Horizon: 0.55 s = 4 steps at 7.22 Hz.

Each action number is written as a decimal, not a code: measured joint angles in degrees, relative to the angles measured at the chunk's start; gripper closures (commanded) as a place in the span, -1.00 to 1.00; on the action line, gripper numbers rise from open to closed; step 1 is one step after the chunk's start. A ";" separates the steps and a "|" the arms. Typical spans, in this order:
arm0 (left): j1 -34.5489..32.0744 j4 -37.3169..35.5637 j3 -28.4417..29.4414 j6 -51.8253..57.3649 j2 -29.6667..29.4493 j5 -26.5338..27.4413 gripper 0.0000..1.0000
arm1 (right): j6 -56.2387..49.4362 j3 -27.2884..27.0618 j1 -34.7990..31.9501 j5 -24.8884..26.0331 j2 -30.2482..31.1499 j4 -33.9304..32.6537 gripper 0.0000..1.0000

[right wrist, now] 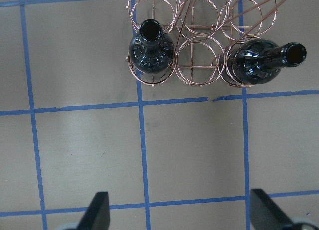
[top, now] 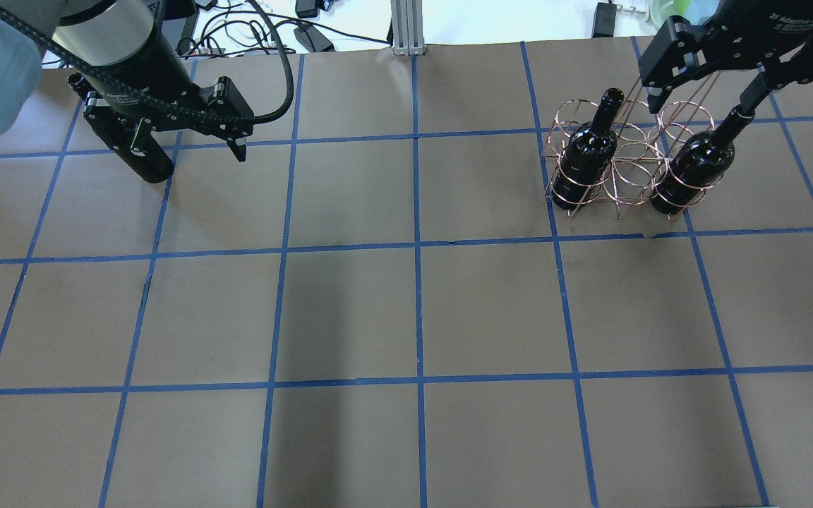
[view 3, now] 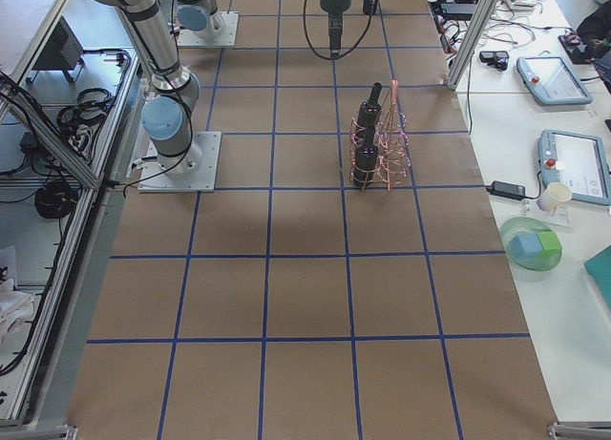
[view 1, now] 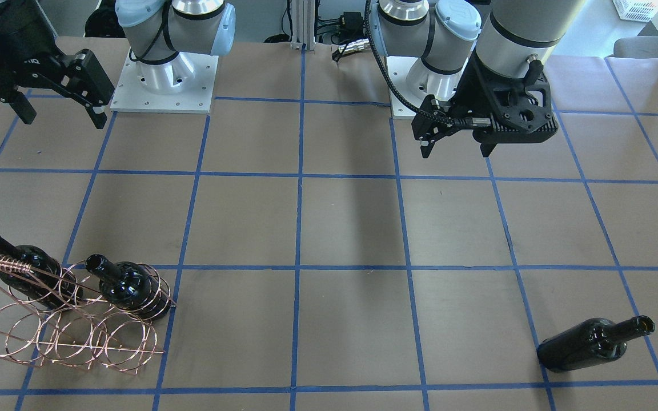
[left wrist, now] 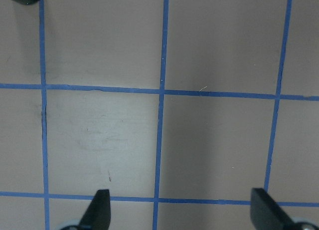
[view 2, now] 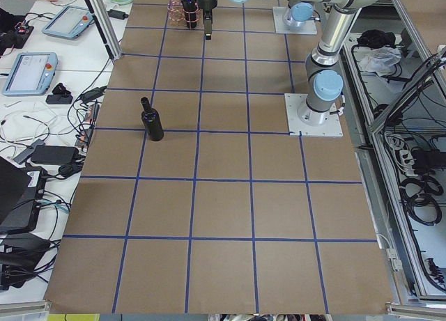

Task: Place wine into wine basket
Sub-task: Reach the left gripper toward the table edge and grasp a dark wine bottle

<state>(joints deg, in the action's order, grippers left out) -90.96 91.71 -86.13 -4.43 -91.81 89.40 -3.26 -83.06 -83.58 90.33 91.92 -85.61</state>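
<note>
The copper wire wine basket stands at the table's far right and also shows in the front view. Two black wine bottles stand upright in its end rings, one on each side; the right wrist view shows the ring between them holding nothing. A third wine bottle stands upright on the table at the far left. My left gripper hovers open and empty, short of that bottle. My right gripper hovers open and empty short of the basket.
Brown paper with blue tape grid lines covers the table. The arm bases stand at the robot's side. Cables and an aluminium post sit past the far edge. Tablets and clutter lie on the side bench.
</note>
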 measured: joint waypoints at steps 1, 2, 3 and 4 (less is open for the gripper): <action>0.06 -0.14 -0.03 0.48 -0.13 0.03 -1.00 | -0.03 0.00 0.00 -0.07 0.05 0.00 -1.00; 0.35 -0.36 -0.04 1.47 -0.21 0.17 -1.00 | -0.02 0.00 -0.02 -0.12 0.08 0.00 -1.00; 1.14 -0.49 0.01 3.13 -0.12 0.37 -1.00 | 0.00 0.00 -0.04 -0.12 0.09 0.00 -1.00; 2.71 -0.57 0.05 5.57 -0.04 0.38 -1.00 | 0.00 0.00 -0.03 -0.09 0.09 0.00 -1.00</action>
<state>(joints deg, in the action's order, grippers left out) -88.25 91.14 -86.08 1.14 -91.85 89.79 -3.25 -83.06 -83.61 90.24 92.02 -85.61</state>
